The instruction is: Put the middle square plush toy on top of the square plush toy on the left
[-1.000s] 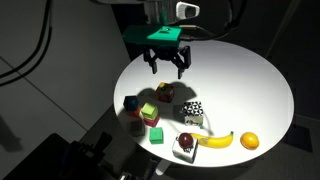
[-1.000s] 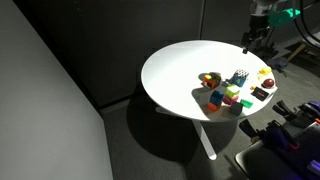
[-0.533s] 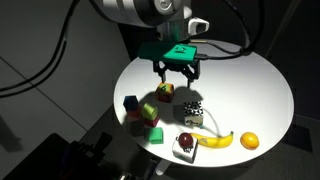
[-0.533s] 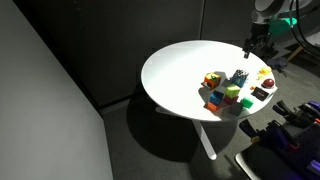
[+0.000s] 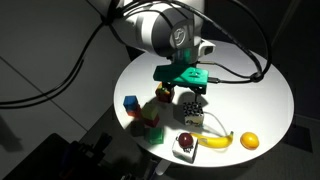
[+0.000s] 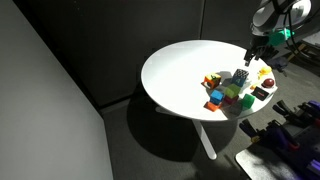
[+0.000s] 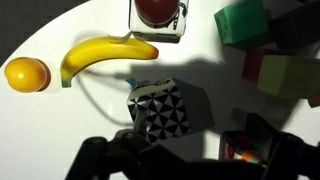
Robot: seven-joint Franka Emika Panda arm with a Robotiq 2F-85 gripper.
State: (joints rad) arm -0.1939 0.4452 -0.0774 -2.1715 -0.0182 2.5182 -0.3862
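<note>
Several plush cubes lie in a cluster on the round white table (image 5: 250,80). A black-and-white patterned cube (image 7: 157,108) lies just ahead of my jaws in the wrist view and shows in an exterior view (image 5: 193,115). A red-and-yellow cube (image 5: 163,93) lies beside it, and in the wrist view (image 7: 240,150) it sits close to one finger. A blue cube (image 5: 131,103) lies at the cluster's edge. My gripper (image 5: 187,96) is open and empty, hovering low over the black-and-white and red-and-yellow cubes; it also shows in the wrist view (image 7: 185,160) and in an exterior view (image 6: 250,58).
A banana (image 7: 105,55), an orange (image 7: 26,74) and an apple on a white block (image 7: 158,12) lie past the patterned cube. A green cube (image 7: 240,20) and a pink-and-green cube (image 7: 285,75) lie to one side. The table edge is near the cluster (image 5: 160,150).
The arm has moved from the far side of the table towards the cluster and come down over the cubes. The jaws stayed open. The toys have not moved.
</note>
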